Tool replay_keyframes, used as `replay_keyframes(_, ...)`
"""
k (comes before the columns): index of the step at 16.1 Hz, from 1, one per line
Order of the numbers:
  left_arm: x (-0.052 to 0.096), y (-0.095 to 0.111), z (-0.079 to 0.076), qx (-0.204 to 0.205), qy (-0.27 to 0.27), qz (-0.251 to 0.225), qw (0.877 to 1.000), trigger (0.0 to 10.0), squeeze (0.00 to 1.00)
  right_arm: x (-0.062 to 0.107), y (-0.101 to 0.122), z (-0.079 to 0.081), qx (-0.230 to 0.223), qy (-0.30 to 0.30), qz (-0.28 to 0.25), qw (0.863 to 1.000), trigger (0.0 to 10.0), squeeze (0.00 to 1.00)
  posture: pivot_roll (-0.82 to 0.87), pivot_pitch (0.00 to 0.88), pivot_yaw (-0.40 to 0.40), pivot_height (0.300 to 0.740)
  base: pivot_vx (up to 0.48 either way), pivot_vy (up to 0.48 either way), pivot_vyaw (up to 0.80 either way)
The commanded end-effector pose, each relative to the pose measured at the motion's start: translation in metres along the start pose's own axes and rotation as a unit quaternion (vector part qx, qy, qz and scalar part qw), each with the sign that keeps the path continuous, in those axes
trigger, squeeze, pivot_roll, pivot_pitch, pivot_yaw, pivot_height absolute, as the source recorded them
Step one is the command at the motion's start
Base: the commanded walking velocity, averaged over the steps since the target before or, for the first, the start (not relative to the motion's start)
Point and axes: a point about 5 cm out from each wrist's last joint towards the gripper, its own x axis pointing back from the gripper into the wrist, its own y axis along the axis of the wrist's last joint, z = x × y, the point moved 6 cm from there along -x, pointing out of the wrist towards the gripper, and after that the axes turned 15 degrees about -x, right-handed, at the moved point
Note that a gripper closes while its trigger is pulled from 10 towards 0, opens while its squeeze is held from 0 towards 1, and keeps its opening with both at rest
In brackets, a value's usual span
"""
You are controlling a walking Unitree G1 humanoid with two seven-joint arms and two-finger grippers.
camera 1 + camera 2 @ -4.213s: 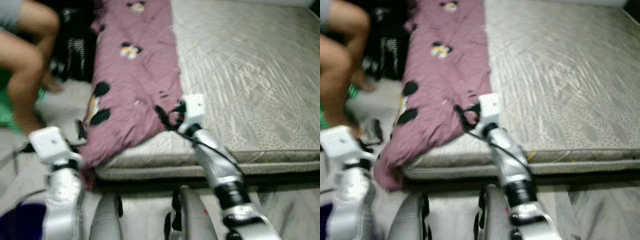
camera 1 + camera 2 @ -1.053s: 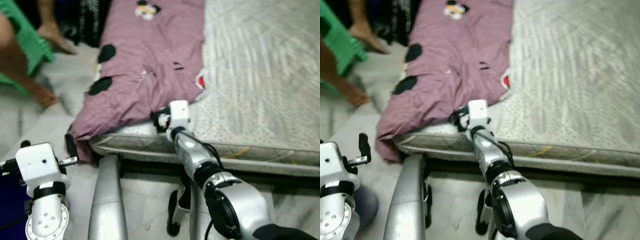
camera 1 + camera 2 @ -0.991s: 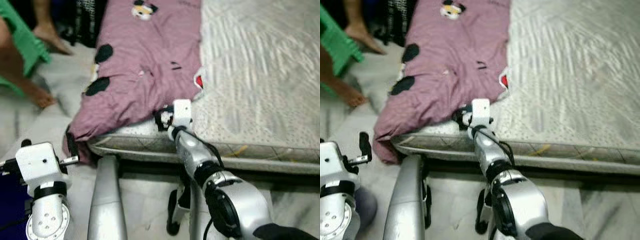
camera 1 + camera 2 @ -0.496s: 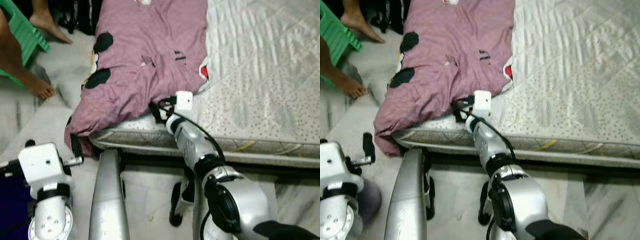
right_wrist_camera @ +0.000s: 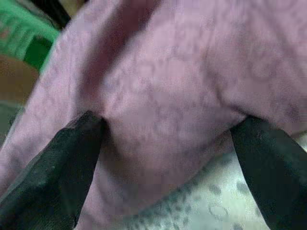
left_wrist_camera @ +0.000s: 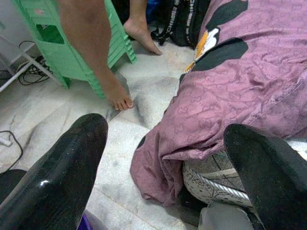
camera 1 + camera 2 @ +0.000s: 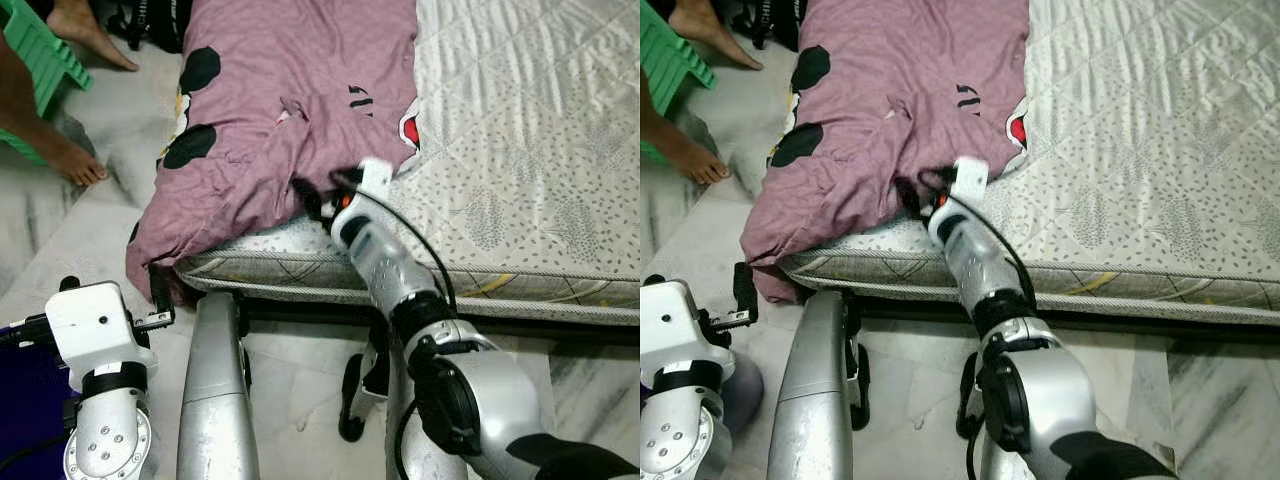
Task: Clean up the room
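A mauve blanket (image 7: 280, 110) with cartoon-mouse prints covers the left part of a grey quilted mattress (image 7: 530, 150); its corner (image 7: 150, 265) hangs over the bed edge to the floor. My right gripper (image 5: 170, 122) reaches over the mattress edge and is open, its fingers (image 7: 312, 200) straddling a raised fold of the blanket's near hem. My left gripper (image 6: 165, 129) is open and low beside the bed, pointing at the hanging corner with nothing between its fingers.
A person's bare foot (image 7: 75, 165) and leg stand on the marble floor (image 7: 100, 215) left of the bed, beside a green plastic stool (image 7: 40, 50). A black bag (image 6: 184, 24) lies near the bed. A dark blue object (image 7: 20, 400) sits at the lower left.
The view has shifted closer over the bed. My right gripper has pushed forward from the bare mattress edge into the blanket's hem fold. The left arm has moved lower.
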Motion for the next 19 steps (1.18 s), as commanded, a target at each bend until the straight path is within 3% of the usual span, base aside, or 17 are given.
replay_keyframes(1,0.003,-0.007,0.002,-0.005,0.002,0.016,1.000,10.0,0.00,-0.008,-0.051,0.068,-0.058,0.064,0.052,0.995,10.0,0.00,0.26,0.373,-0.024,0.554,0.000,0.000,0.00)
replay_keyframes(3,0.003,-0.007,0.001,-0.003,0.003,0.017,1.000,10.0,0.00,-0.004,-0.070,0.080,-0.067,0.074,0.074,0.992,10.0,0.00,0.27,0.372,-0.025,0.554,0.000,0.000,0.00)
replay_keyframes(4,0.002,-0.007,0.001,-0.003,0.004,0.016,1.000,10.0,0.00,0.000,-0.081,0.087,-0.068,0.079,0.089,0.991,4.6,0.00,0.27,0.371,-0.025,0.554,0.000,0.000,0.00)
replay_keyframes(5,0.002,-0.006,0.002,-0.003,0.005,0.016,1.000,10.0,0.00,0.001,-0.085,0.091,-0.070,0.081,0.091,0.990,0.0,0.00,0.27,0.370,-0.025,0.554,0.000,0.000,0.00)
replay_keyframes(8,0.000,-0.006,0.003,-0.004,0.008,0.015,1.000,10.0,0.00,0.004,-0.099,0.092,-0.066,0.068,0.101,0.990,0.0,0.00,0.27,0.365,-0.027,0.554,0.000,0.000,0.00)
replay_keyframes(12,-0.003,-0.006,0.004,-0.003,0.012,0.016,1.000,10.0,0.00,0.005,-0.100,0.070,-0.034,0.007,0.104,0.994,0.0,0.00,0.27,0.358,-0.033,0.554,0.000,0.000,0.00)
replay_keyframes(19,-0.009,-0.006,0.006,-0.003,0.016,0.015,1.000,10.0,0.00,0.006,-0.093,0.040,0.033,-0.044,0.092,0.994,0.0,0.00,0.27,0.332,-0.031,0.554,0.000,0.000,0.00)
